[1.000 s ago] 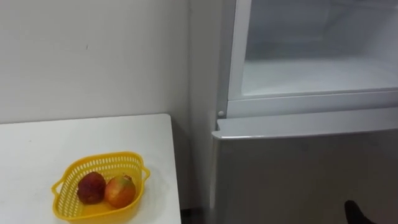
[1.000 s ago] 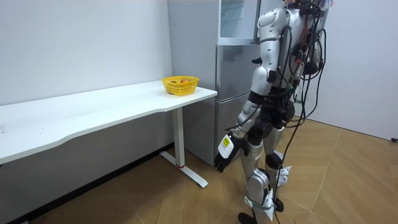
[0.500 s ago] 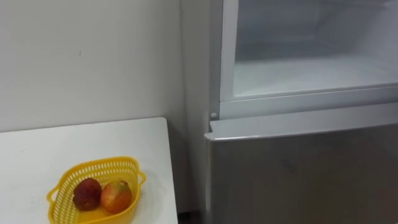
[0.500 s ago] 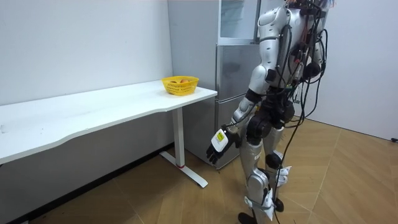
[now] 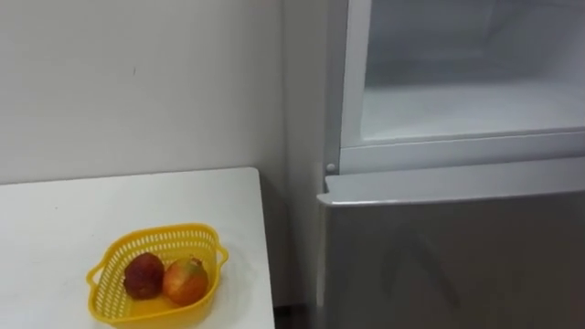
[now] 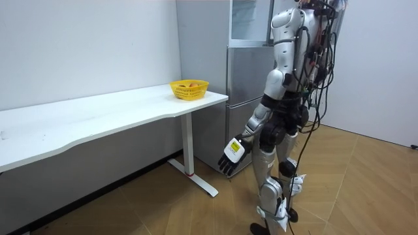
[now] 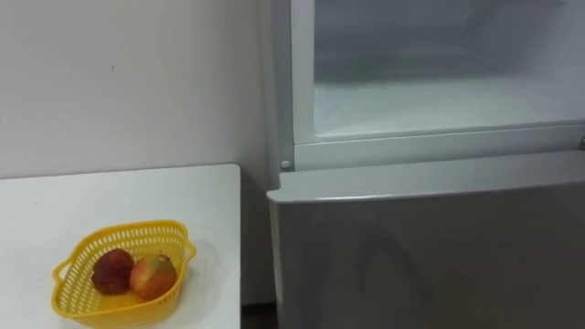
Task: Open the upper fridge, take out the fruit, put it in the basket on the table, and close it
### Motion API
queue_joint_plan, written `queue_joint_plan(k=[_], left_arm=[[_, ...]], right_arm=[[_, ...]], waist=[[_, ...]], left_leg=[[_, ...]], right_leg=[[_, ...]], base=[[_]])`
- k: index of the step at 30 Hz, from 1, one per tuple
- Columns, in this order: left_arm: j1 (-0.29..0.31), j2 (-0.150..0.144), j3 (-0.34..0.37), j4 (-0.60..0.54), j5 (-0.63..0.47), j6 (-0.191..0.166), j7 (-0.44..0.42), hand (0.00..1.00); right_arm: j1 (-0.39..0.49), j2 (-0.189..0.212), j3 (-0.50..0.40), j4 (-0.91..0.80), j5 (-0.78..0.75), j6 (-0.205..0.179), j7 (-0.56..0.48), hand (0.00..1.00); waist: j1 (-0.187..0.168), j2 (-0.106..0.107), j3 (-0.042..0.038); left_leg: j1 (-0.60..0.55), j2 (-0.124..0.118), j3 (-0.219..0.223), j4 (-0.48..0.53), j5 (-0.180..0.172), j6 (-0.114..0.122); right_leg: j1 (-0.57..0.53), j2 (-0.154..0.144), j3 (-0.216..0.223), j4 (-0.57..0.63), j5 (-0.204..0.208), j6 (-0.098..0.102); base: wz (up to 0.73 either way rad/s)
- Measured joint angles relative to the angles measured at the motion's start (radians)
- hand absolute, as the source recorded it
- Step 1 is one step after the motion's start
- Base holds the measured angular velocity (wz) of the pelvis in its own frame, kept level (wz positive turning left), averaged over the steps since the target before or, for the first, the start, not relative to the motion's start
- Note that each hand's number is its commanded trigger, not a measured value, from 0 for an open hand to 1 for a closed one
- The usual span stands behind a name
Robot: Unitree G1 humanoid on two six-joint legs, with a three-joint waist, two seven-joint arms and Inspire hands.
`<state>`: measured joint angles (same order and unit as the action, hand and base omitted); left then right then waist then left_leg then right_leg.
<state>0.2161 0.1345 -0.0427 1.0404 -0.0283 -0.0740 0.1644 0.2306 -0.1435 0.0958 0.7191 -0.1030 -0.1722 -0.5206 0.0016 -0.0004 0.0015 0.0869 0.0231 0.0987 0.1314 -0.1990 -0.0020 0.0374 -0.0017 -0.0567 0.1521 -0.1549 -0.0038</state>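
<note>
The upper fridge compartment (image 5: pixel 462 105) stands open before me, and the part of its white shelf (image 7: pixel 439 100) that I see is bare. Below it the grey lower door (image 5: pixel 457 251) is shut. In the room view I stand upright facing the fridge (image 6: pixel 245 65), close to the table's end. My left hand (image 6: pixel 233 153) hangs low beside my thigh with relaxed fingers, holding nothing.
A yellow basket (image 5: pixel 110 297) with two reddish fruits (image 5: pixel 164 277) sits near the corner of the white table (image 5: pixel 55 228), left of the fridge. A narrow gap separates the table edge from the fridge side. Wooden floor (image 6: pixel 366 189) lies open behind me.
The eye view swayed left and back, the camera's own shift. My left hand swung slightly forward and up. A dark shape at the lower right edge of the left eye view is gone.
</note>
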Motion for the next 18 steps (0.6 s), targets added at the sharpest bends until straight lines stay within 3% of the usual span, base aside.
queue_joint_plan(k=[4, 10, 14, 18], left_arm=[[0.002, -0.002, 0.02, -0.001, 0.001, 0.0, 0.0, 0.0], [0.017, -0.004, 0.056, -0.004, 0.058, 0.009, -0.001, 0.0], [0.018, -0.004, 0.086, 0.002, 0.095, 0.036, 0.0, 0.0], [0.037, -0.006, 0.109, 0.007, 0.162, 0.063, -0.001, 0.0]], right_arm=[[-0.034, 0.001, 0.0, 0.137, 0.002, 0.011, 0.06, 0.0], [-0.077, 0.0, -0.001, 0.338, -0.047, 0.067, 0.185, 0.0], [-0.096, 0.0, -0.007, 0.42, -0.016, 0.112, 0.265, 0.0], [-0.109, 0.002, -0.039, 0.473, 0.051, 0.131, 0.324, 0.0]], waist=[[0.004, -0.008, 0.0009], [0.026, -0.01, 0.0019], [0.032, -0.016, 0.0046], [0.035, -0.017, 0.0057]], left_leg=[[-0.005, -0.001, -0.03, 0.004, 0.0, 0.0], [-0.005, -0.003, -0.05, 0.005, 0.0, 0.0], [-0.005, -0.01, -0.072, 0.006, 0.0, 0.0], [-0.002, -0.017, -0.075, 0.017, -0.001, 0.003]], right_leg=[[0.006, -0.003, -0.031, -0.004, 0.0, 0.0], [0.023, -0.006, -0.051, -0.017, 0.0, 0.0], [0.036, -0.012, -0.061, -0.019, -0.006, 0.002], [0.046, -0.018, -0.072, -0.019, -0.008, 0.007]], base=[[0.23], [0.11], [0.13], [0.06]])
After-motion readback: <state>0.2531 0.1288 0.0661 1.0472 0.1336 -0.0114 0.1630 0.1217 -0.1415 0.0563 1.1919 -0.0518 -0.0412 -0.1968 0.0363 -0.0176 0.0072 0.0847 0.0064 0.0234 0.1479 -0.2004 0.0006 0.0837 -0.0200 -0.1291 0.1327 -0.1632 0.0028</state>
